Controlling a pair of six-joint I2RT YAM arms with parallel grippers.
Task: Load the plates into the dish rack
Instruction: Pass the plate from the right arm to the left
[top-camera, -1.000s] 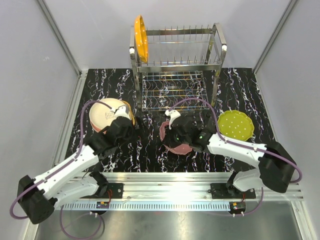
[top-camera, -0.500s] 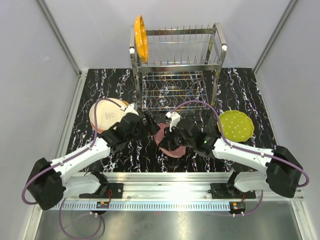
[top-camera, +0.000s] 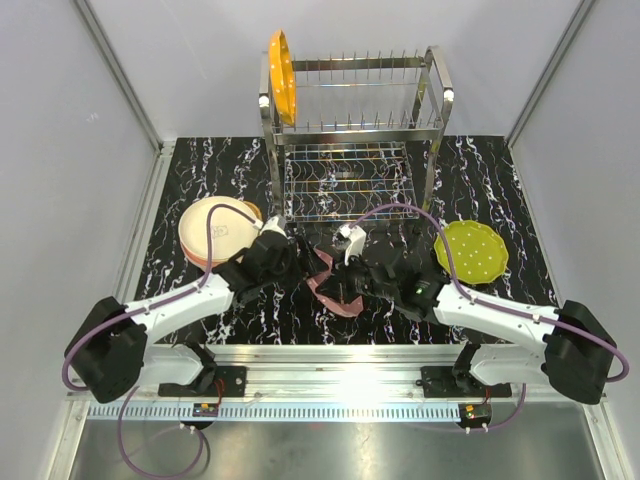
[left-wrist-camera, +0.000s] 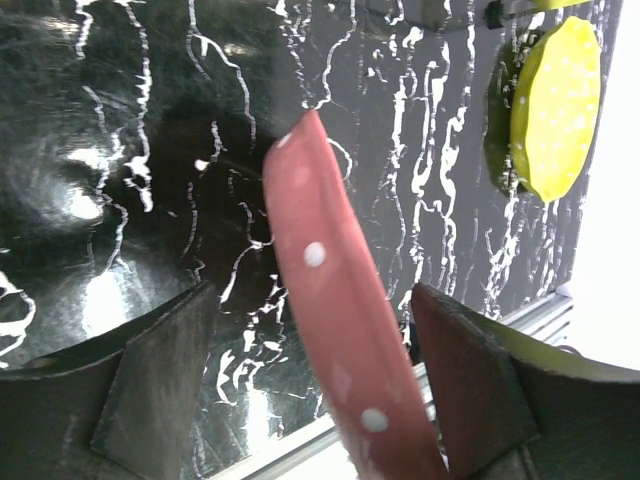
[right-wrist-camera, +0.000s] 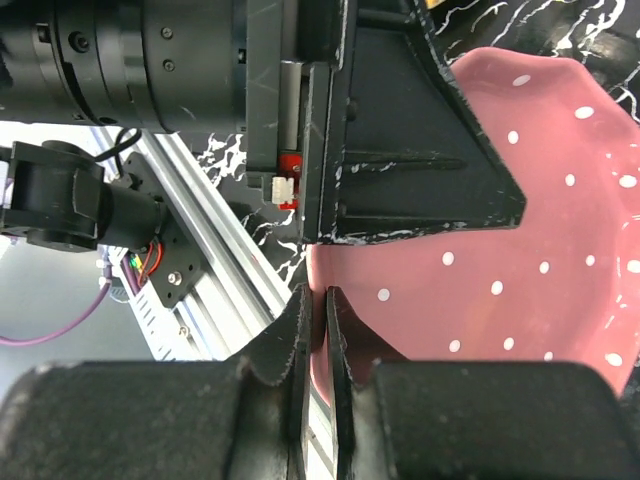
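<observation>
My right gripper (top-camera: 343, 288) is shut on the rim of a pink plate with white dots (top-camera: 326, 283) and holds it tilted on edge above the table; the right wrist view shows the jaws pinching the rim (right-wrist-camera: 318, 330) of this plate (right-wrist-camera: 530, 250). My left gripper (top-camera: 297, 252) is open, and its fingers (left-wrist-camera: 150, 390) stand either side of the pink plate's edge (left-wrist-camera: 325, 290) without touching it. An orange plate (top-camera: 282, 75) stands in the top tier of the dish rack (top-camera: 352, 130) at its left end. A stack of plates (top-camera: 213, 228) lies at the left.
A lime-green dotted plate (top-camera: 471, 250) lies flat at the right, also in the left wrist view (left-wrist-camera: 555, 105). The black marbled table (top-camera: 200, 170) has a metal rail along its near edge. Grey walls close in both sides.
My left gripper has moved right from the plate stack to the pink plate and now straddles its edge. My right gripper has lifted and tilted the pink plate, shifting a little toward the front.
</observation>
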